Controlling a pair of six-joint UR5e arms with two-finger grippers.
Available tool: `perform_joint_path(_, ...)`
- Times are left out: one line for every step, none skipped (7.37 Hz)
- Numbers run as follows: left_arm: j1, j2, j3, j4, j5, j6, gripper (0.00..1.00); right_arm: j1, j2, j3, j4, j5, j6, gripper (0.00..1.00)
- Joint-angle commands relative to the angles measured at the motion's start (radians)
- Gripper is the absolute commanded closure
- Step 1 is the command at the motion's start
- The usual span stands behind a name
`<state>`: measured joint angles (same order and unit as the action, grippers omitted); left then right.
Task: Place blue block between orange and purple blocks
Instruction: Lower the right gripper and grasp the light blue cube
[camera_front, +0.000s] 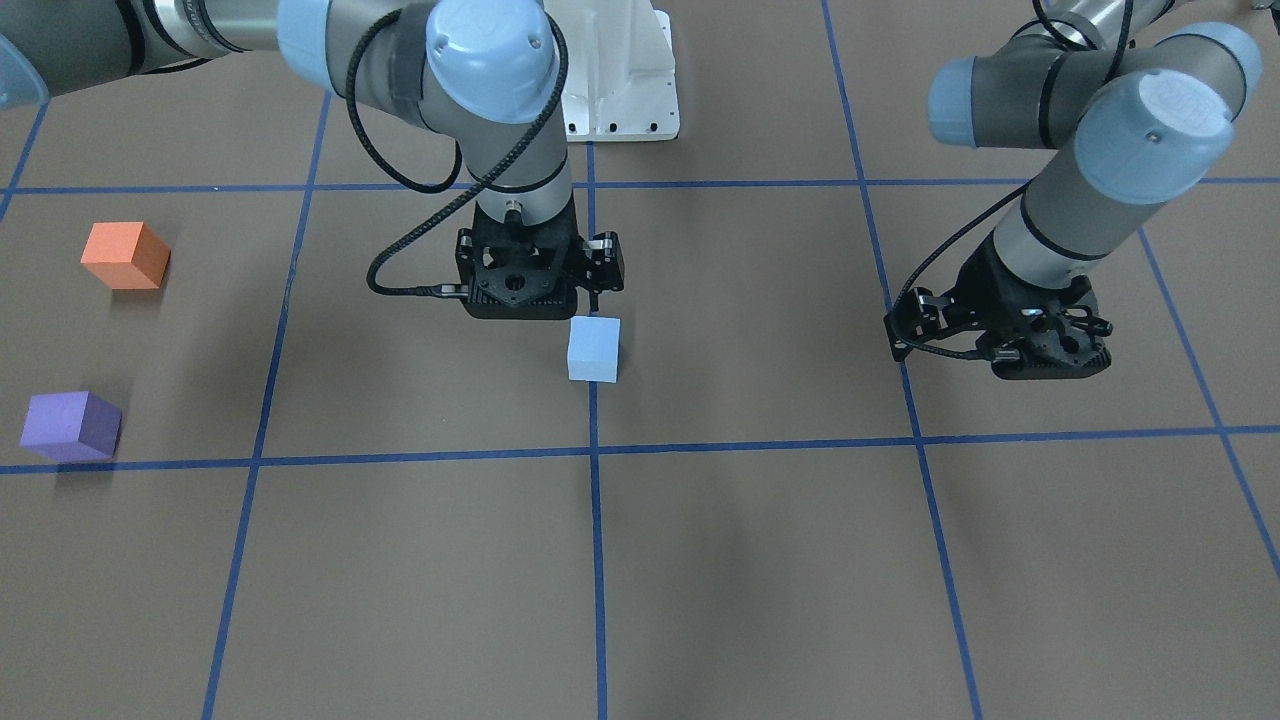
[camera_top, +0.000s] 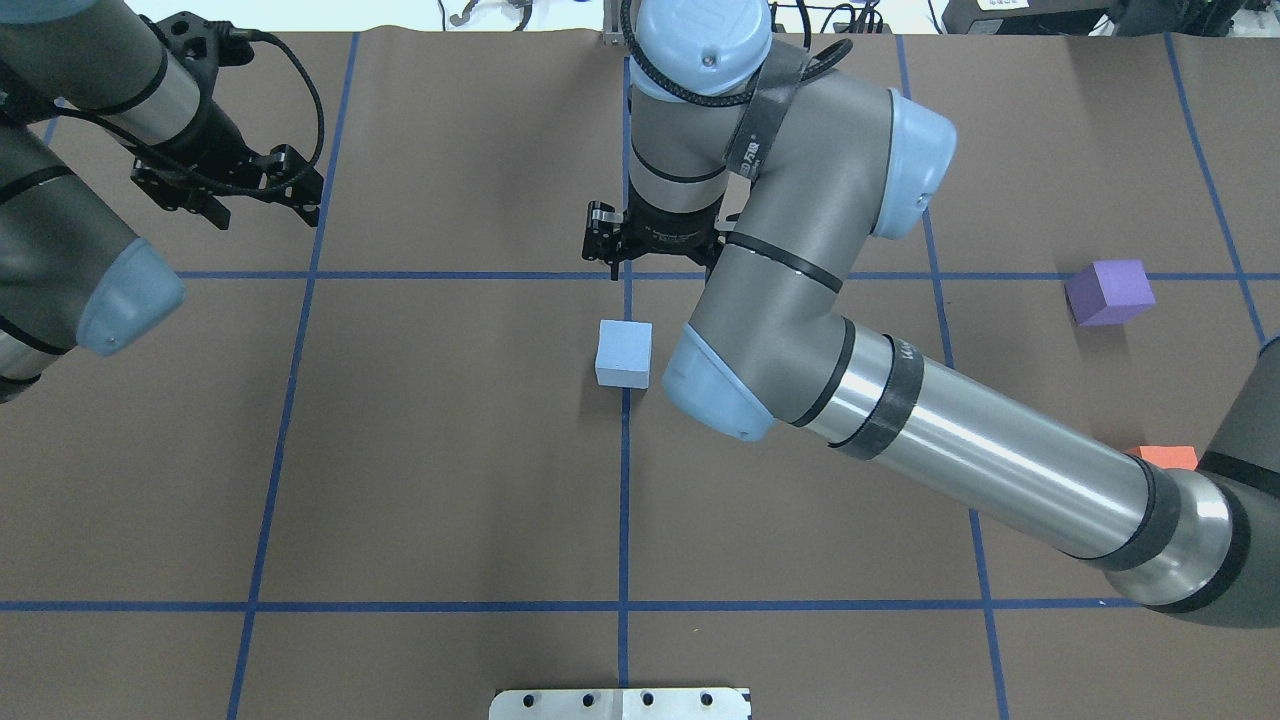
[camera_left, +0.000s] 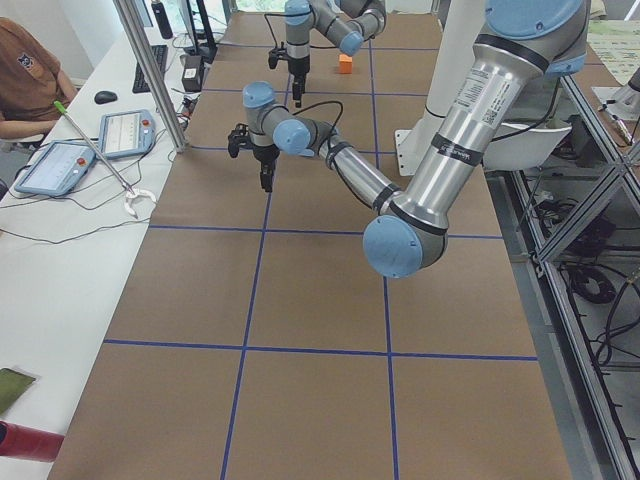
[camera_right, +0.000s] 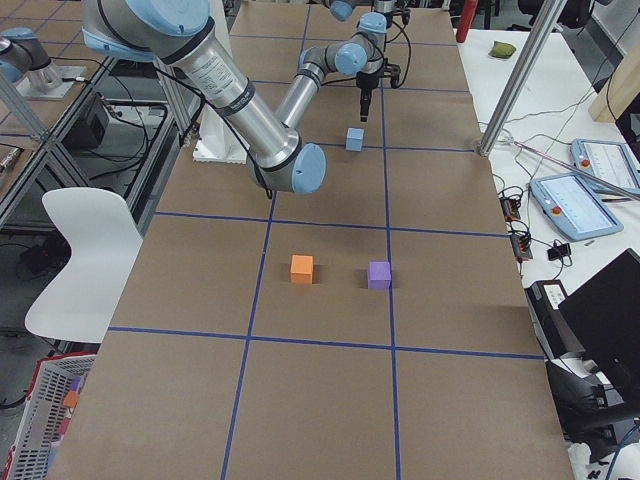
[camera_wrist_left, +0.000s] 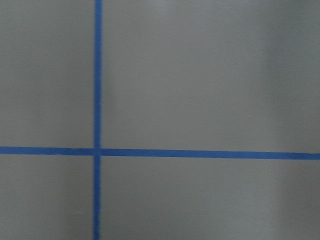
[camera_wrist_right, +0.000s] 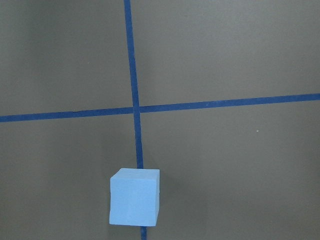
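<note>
Approach to the blue block is judged to be the step in hand. The block is seen resting free on the table, at the centre of the front view on a blue tape line. The right gripper is held just up and left of it in that frame, apart from it. In the right wrist view the block lies low in the frame, so the gripper is not yet centred over it. Nothing is gripped by the right gripper, and its jaws stand fully open. The left gripper is moving at the right of the front view, well apart from all blocks. Nothing is seen in it, and it is fully open too. The orange block and the purple block are set at the left edge, with bare table between them. Next, the right gripper would need to be centred over the blue block, lowered and closed on it, before it is carried into that gap.
</note>
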<state>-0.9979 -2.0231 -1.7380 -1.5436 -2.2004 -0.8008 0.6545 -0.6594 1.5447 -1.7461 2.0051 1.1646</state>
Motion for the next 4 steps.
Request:
perform_joint_path(-0.031, 0.018, 0.009, -0.001, 0.002, 0.060, 0.00, -0.036, 0.014, -0.125, 0.126, -0.008, 0.035, 0.00)
perform_joint_path(-0.036, 0.024, 0.012, -0.001, 0.004, 0.066, 0.00, -0.053, 0.014, -0.144, 0.126, -0.015, 0.035, 0.00)
perform_joint_path(-0.036, 0.026, 0.012, -0.001, 0.004, 0.067, 0.00, -0.073, 0.014, -0.164, 0.129, -0.044, 0.030, 0.00)
perform_joint_path(-0.036, 0.026, 0.014, -0.001, 0.004, 0.069, 0.00, -0.081, 0.015, -0.169, 0.129, -0.046, 0.029, 0.00)
